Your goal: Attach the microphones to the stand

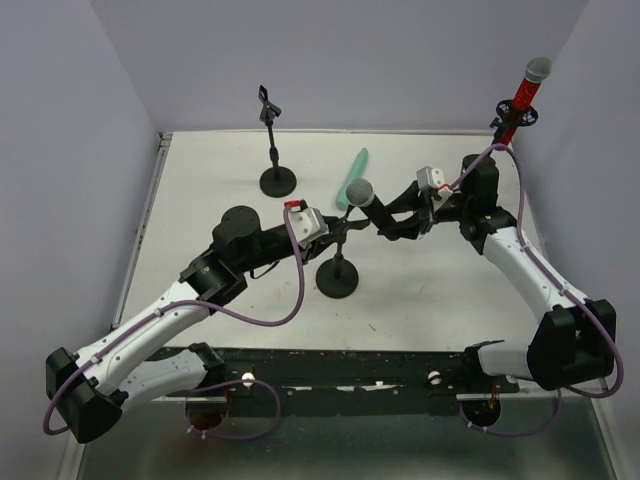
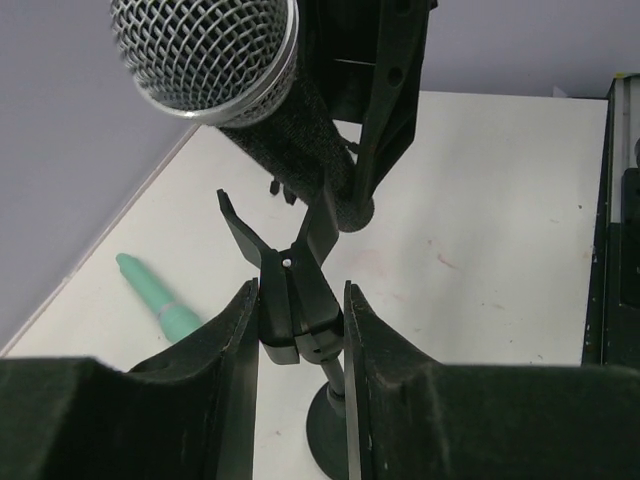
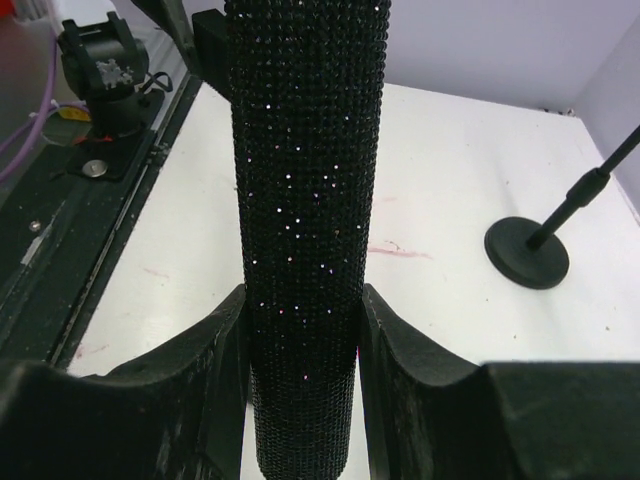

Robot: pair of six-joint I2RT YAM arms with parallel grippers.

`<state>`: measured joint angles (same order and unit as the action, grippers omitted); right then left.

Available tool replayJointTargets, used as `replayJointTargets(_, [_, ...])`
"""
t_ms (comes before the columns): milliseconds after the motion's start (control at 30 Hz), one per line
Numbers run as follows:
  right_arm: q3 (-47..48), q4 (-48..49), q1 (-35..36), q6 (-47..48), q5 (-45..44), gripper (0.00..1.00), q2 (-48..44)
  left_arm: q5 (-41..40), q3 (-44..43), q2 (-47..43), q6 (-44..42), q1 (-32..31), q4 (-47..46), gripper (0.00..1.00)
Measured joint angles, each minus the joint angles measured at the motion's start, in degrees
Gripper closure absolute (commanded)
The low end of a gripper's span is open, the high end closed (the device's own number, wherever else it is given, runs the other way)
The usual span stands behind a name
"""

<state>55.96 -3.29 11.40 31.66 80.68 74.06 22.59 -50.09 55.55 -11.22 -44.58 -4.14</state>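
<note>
Both jaws pinching, left on stand clip [image 2: 292, 300], right on black microphone [image 3: 305, 200] (head cropped in wrist view)

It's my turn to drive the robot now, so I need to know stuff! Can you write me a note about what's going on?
Left gripper: shut on the clip of the middle stand.
Right gripper: shut on the black microphone, holding it just to the right of that clip; it does not look seated yet.
Red microphone: already mounted at the far right corner.
Mint-green microphone: lying loose on the table.
Far-left stand: empty.
Left to do: press the black microphone into the clip, then probably fit the mint-green one to the empty stand.
</note>
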Motion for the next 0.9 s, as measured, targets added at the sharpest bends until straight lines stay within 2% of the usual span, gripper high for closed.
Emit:
replayJointTargets(267, [-0.2,10.2,3.6,-4.2,1.0,1.0,5.9,1.7,0.3,0.2,1.0,0.5,-1.0,0.85])
replayJointTargets(900, [-1.9,11.7,8.9,-4.2,1.3,1.0,6.5,4.0,2.6,-0.8,3.1,0.2,-4.3,0.85])
